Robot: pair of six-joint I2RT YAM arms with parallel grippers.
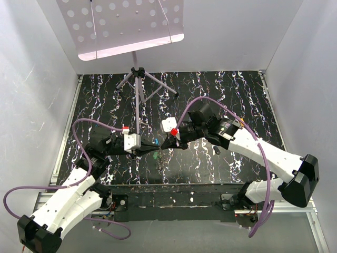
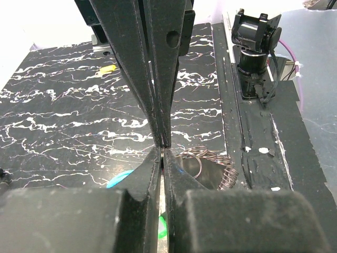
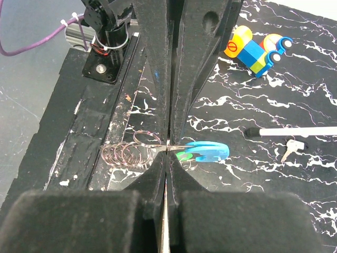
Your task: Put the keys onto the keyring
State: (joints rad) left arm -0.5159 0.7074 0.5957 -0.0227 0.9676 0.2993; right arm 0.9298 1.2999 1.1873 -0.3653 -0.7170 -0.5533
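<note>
The keyring hangs between the two grippers at mid table. Its blue clip point(image 3: 208, 152) and a green tab point(image 3: 184, 155) lie to one side, and a coil of thin brownish wire loops point(image 3: 126, 154) to the other. My right gripper point(image 3: 167, 149) is shut on the thin wire. My left gripper point(image 2: 163, 153) meets it tip to tip and is shut on the same piece, with the coil point(image 2: 210, 164) just beside it. From above, the left gripper point(image 1: 151, 149) and right gripper point(image 1: 169, 145) touch. One small grey key point(image 3: 289, 147) lies on the marbled mat.
A music stand point(image 1: 138, 74) stands at the back, and one white leg point(image 3: 295, 131) reaches close to the key. A blue, yellow and red toy car point(image 3: 255, 50) sits farther off. A yellow scrap point(image 2: 108, 69) lies on the mat. The arm bases point(image 2: 255, 47) line the near edge.
</note>
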